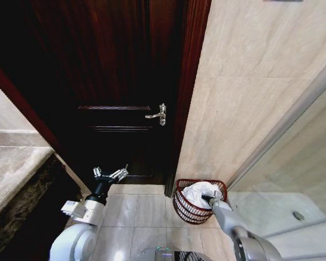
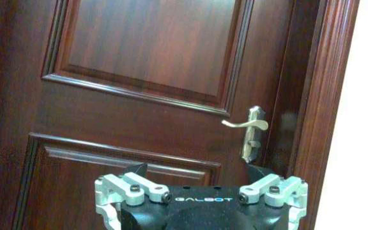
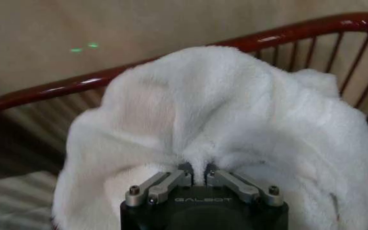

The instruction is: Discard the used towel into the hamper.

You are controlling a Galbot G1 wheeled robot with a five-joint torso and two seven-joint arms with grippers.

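**A:** So, where's the towel?

**B:** The towel is in my right gripper, fingers pinched together on a fold of it. The wrist view shows the white cloth bunched up around the fingertips.

**A:** And the hamper?

**B:** The hamper sits on the tiled floor, against the beige wall, just right of the door frame. The towel sits piled inside it, heaped above the rim. My right gripper is down at the opening, over the near side. The red rim curves behind the cloth.

**A:** Left arm?

**B:** Idle. My left gripper is raised in front of the dark wooden door, fingers spread apart, holding nothing. The wrist camera looks straight at the door panels, with the metal handle off to one side.

**A:** Anything else nearby?

**B:** A stone counter on my left, a glass shower panel on my right.
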